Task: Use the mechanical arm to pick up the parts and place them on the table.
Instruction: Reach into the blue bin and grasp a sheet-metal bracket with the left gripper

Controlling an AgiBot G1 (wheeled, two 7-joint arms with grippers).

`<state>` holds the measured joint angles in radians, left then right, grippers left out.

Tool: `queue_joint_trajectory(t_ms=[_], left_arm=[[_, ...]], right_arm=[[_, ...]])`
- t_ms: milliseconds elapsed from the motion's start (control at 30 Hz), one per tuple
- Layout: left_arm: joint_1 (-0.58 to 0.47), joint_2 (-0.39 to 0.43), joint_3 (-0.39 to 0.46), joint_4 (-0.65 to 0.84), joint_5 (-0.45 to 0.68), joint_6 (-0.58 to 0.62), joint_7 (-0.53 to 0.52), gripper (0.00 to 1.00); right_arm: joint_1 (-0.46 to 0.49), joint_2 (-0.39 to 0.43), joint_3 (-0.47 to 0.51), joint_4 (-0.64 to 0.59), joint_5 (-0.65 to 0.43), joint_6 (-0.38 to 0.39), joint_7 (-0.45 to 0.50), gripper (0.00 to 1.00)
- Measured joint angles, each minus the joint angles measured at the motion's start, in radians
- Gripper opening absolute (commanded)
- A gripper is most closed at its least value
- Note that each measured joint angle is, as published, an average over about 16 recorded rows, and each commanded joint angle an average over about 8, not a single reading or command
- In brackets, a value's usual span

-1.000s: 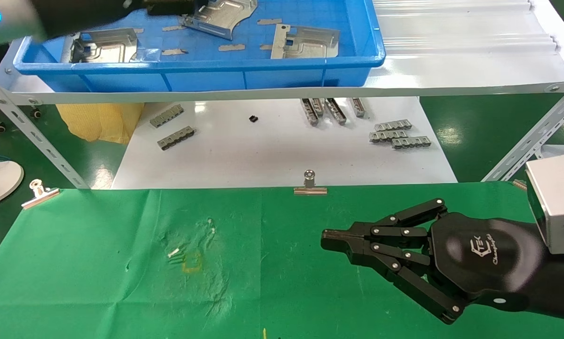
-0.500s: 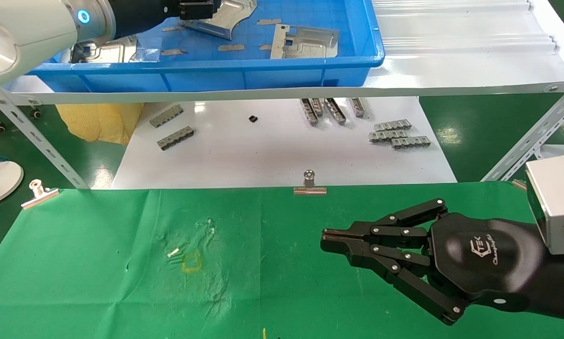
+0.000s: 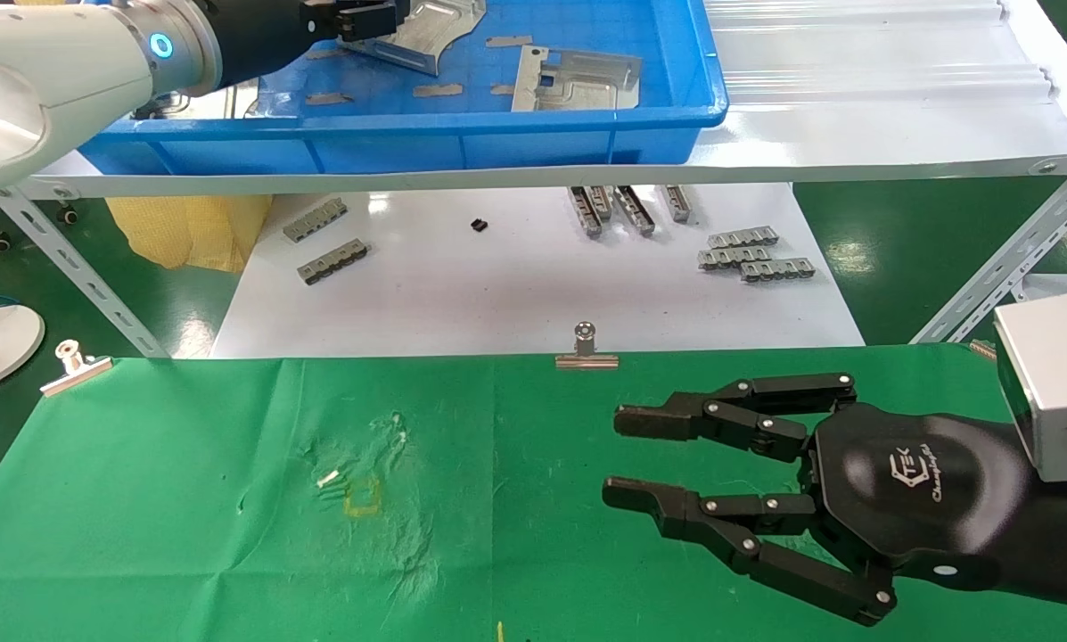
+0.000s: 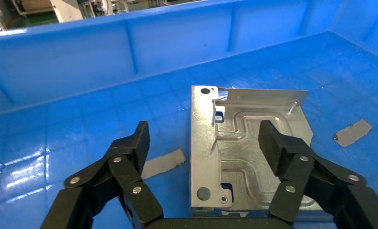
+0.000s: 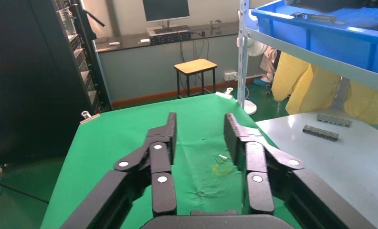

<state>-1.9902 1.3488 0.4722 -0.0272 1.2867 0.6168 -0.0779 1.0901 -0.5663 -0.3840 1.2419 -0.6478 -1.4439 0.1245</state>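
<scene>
- Left gripper (image 4: 204, 143) is inside the blue bin (image 3: 497, 138) on the white shelf (image 3: 854, 134), near the bin's far wall. Jaws spread wide, straddling a part (image 4: 246, 157) without touching it; nothing held.
- That part (image 3: 422, 31) lies flat on the bin floor (raised channel pattern, small square holes, one edge tab bent up). One finger (image 4: 130, 148) stands over bare blue floor beside it; the other is over the plate's far side.
- Second part (image 3: 578, 80) sits near the bin's front wall, toward its right end, well apart from the left gripper.
- Small grey strips (image 4: 353, 132) lie scattered on the bin floor around the plates.
- A third plate at the bin's left end is mostly hidden behind the left forearm; can't tell its pose.
- Right gripper (image 3: 613, 455) hovers over the right half of the table (image 3: 185, 535), fingers pointing toward the table's centre, jaws slightly open, empty.
- The table's green cloth carries no parts; yellow square mark (image 3: 362, 497) sits left of centre, well apart from the right gripper.
- Binder clip (image 3: 586, 349) at the middle of the table's far edge, another clip (image 3: 74, 366) at the far-left corner.
- White board (image 3: 533, 294) beyond the far edge holds slotted grey strips (image 3: 756, 254) in small groups.
</scene>
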Motion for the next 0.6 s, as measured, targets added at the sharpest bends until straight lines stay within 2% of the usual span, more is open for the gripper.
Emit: queue_joint_trajectory(t_ms=[600], left_arm=[[0.023, 0.001, 0.004, -0.028, -0.011, -0.03, -0.038, 0.0]], right_arm=[[0.0, 0.0, 0.0, 0.0, 0.0, 0.0, 0.0, 1.0]])
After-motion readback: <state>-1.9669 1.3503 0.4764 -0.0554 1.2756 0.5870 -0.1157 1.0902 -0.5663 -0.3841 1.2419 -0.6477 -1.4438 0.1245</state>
